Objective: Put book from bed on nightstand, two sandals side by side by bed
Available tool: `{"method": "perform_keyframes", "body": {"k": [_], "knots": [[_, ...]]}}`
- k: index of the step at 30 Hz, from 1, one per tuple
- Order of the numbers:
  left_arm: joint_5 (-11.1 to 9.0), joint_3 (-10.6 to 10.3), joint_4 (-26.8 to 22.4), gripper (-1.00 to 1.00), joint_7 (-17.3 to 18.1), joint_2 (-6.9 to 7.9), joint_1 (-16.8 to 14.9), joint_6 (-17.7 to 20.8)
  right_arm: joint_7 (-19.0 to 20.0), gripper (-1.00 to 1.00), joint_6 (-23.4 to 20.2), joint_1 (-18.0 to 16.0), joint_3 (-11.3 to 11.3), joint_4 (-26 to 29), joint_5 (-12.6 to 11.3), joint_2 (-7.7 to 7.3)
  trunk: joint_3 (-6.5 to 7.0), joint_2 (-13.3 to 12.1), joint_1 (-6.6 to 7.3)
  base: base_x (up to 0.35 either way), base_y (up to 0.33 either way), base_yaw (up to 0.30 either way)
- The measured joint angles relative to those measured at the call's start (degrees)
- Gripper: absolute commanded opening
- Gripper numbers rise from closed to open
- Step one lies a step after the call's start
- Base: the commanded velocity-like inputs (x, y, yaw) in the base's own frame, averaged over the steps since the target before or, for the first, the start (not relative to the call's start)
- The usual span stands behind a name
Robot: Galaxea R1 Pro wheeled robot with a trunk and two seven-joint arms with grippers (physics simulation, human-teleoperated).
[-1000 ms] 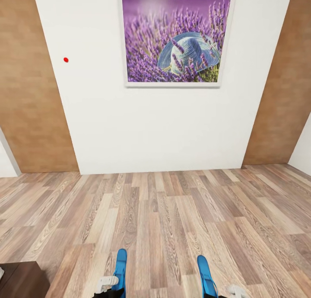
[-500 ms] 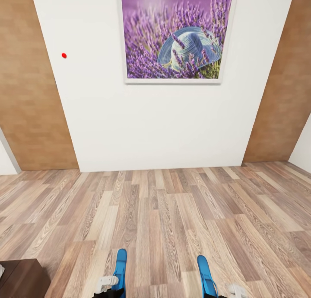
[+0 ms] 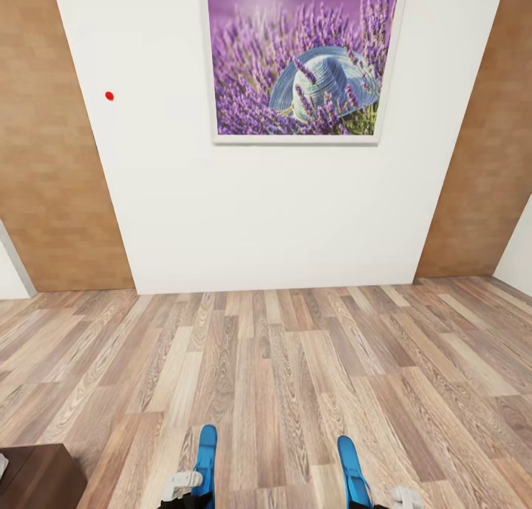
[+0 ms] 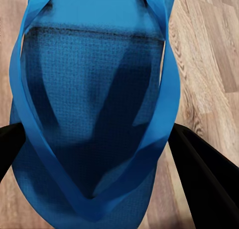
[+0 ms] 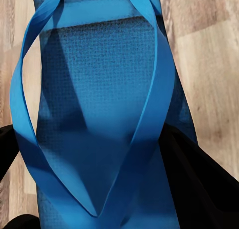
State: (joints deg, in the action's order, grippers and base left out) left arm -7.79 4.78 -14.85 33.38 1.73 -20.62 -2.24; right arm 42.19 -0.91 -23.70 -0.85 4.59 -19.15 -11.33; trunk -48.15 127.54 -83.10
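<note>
Room: wood floor [image 3: 281,376], white wall [image 3: 244,213], purple flower picture [image 3: 299,62].
Left gripper [image 4: 94,154]: pinching a blue sandal [image 4: 89,89] between its fingers.
Right gripper [image 5: 94,159]: pinching the other sandal [image 5: 109,79].

No readable text, label, brand or number stood on anything. The framed lavender picture [image 3: 299,62] on the white wall [image 3: 258,213] bore no lettering, and the blue sandals' [image 4: 94,114] soles were unmarked.

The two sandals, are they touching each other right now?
Apart. The head view shows bare floor between the left sandal and the right sandal.
</note>
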Motion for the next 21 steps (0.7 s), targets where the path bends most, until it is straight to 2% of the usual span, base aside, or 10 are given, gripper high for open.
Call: {"method": "perform_keyframes", "body": {"k": [21], "knots": [[-0.1, 0.0, 0.0, -1.0, 0.0, -0.03, 0.0, 0.0, 0.0, -1.0, 0.0, 0.0, 0.0, 0.0, 0.0, 0.0, 3.77, -8.4, 4.61, 0.0, 0.0, 0.0]]}}
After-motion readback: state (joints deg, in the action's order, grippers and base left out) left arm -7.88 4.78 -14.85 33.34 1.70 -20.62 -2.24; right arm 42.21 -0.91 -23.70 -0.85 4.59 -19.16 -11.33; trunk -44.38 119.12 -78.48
